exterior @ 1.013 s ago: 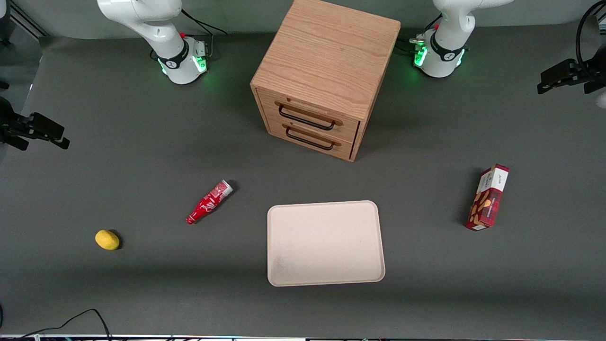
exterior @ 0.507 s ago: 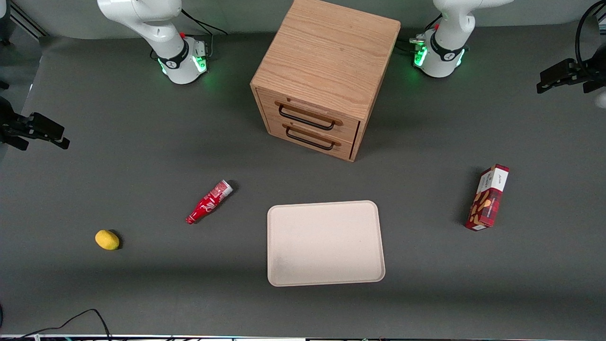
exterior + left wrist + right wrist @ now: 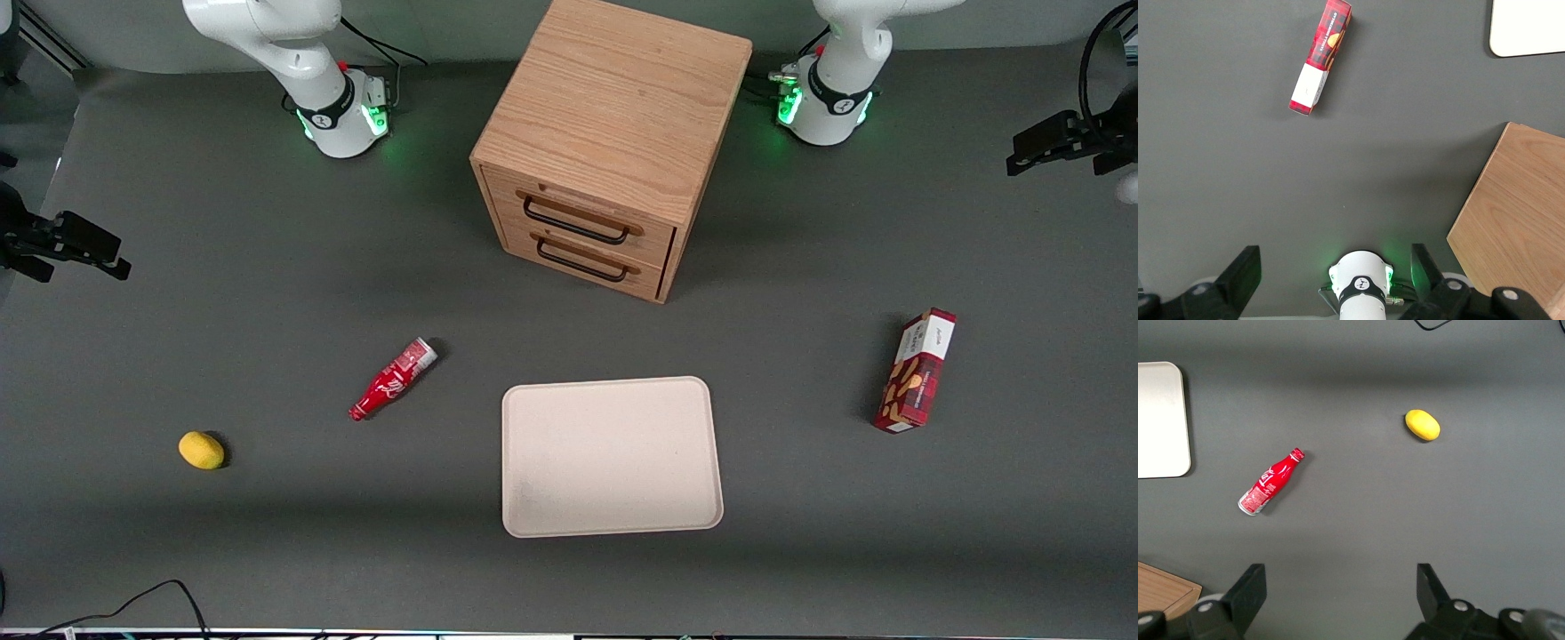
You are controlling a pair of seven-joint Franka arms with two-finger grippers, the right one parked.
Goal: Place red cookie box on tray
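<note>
The red cookie box [image 3: 916, 371] lies flat on the dark table toward the working arm's end, well apart from the tray. It is dark-red plaid with a white end panel, and it also shows in the left wrist view [image 3: 1320, 59]. The beige tray [image 3: 611, 456] sits in front of the drawer cabinet, nearer the front camera, with nothing on it; one corner of the tray [image 3: 1528, 30] shows in the wrist view. My left gripper [image 3: 1031, 151] hangs high at the working arm's end, farther from the front camera than the box. The gripper [image 3: 1335, 277] is open and holds nothing.
A wooden two-drawer cabinet [image 3: 605, 147] stands mid-table, both drawers shut. A small red bottle [image 3: 392, 380] lies beside the tray toward the parked arm's end, with a yellow lemon [image 3: 201, 450] farther out that way. A black cable [image 3: 133, 600] curls at the table's front edge.
</note>
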